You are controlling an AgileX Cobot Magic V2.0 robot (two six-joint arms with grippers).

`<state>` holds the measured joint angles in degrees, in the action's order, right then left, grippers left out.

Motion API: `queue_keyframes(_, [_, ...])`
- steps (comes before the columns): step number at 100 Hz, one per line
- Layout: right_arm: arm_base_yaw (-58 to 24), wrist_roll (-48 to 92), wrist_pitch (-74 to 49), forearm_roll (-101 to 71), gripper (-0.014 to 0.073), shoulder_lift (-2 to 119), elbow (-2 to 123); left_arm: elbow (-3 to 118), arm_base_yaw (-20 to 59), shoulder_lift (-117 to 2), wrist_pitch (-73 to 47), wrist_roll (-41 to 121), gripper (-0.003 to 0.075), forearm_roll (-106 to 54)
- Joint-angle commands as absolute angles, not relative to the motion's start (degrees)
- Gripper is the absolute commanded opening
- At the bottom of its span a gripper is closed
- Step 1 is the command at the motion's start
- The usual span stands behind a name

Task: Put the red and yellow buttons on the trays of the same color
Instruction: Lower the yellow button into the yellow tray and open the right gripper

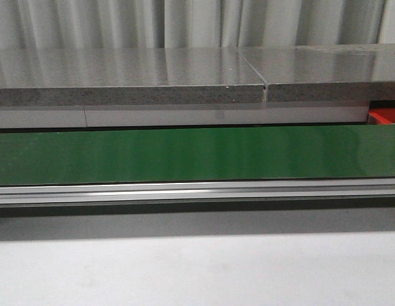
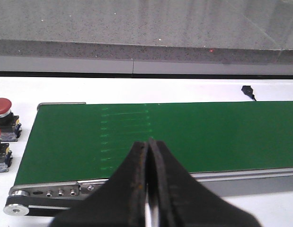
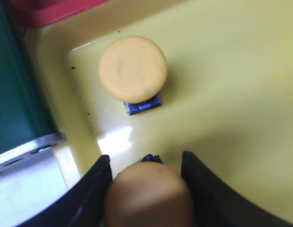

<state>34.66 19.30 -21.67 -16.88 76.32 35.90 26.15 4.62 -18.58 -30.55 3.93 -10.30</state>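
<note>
One yellow button [image 3: 133,69] already sits in yellow tray [image 3: 231,61]. Right gripper [image 3: 147,189] over same tray, jaws around second yellow button [image 3: 148,194]; you release next. Left gripper [image 2: 148,156] pinched closed, empty, above green belt [image 2: 184,137]. Two red buttons [image 2: 2,106] wait beside belt end; red tray [image 1: 385,116] barely visible.

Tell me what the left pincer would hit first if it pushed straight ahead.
Probably the green conveyor belt: the shut left pincer points at its bare surface. Depth is unclear.

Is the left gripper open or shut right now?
Shut. In the left wrist view the left gripper has its fingers pressed together with nothing between them, over the green conveyor belt.
</note>
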Motion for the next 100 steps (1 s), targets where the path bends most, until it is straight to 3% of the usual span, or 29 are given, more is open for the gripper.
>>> queue_keyframes(1, [35.0, 19.3, -18.2, -17.5, 0.0163, 76.5, 37.1, 27.8, 5.0, -19.0, -26.2, 3.8, -0.0019, -11.0])
queue_keyframes(36, [35.0, 19.3, -17.7, -17.5, 0.0186, 78.3, 37.1, 27.8, 5.0, -19.0, -26.2, 3.8, -0.0019, -11.0])
queue_keyframes(50, [35.0, 19.3, -18.1, -17.5, 0.0304, 79.0, 37.1, 27.8, 5.0, -19.0, -26.2, 3.8, -0.0019, -11.0])
queue_keyframes(74, [35.0, 19.3, -18.1, -17.8, 0.0605, 78.8, 37.4, 27.8, 5.0, -19.0, -26.2, 3.8, -0.0019, -11.0])
queue_keyframes(100, [35.0, 19.3, -17.7, -18.7, 0.0627, 76.1, 37.5, 27.8, 5.0, -19.0, -26.2, 3.8, -0.0019, -11.0])
